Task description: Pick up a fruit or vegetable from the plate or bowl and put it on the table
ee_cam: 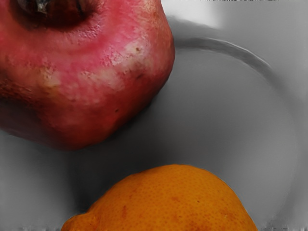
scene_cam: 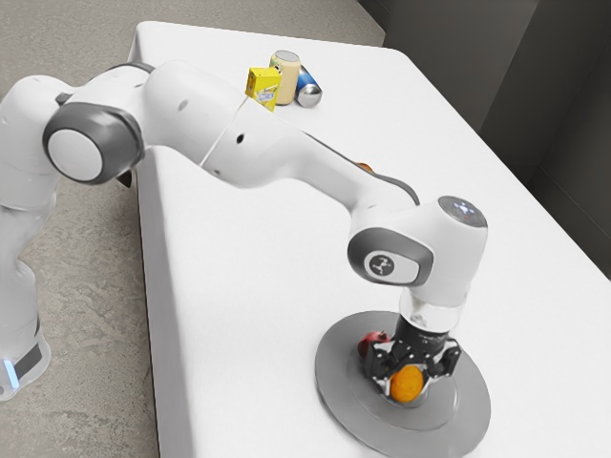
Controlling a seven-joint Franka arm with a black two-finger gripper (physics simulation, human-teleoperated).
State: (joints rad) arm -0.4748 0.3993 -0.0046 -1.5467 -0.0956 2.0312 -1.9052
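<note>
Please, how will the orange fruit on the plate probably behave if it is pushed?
The orange fruit looks rounded, so it would probably roll, perhaps unevenly because one end has a bump. Its finely dimpled skin suggests fair grip rather than slipperiness.

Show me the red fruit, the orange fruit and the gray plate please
Red fruit (ee_cam: pixel 103 89): wrist view, on its side.
Orange fruit (scene_cam: pixel 407 384): exterior view, on its visible middle.
Gray plate (scene_cam: pixel 336 377): exterior view, on its broad outer rim.

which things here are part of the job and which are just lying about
Part of the job:
- orange fruit
- red fruit
- gray plate
- white table

Lying about:
- yellow box
- tan can
- blue can
- orange thing partly behind the arm
</note>
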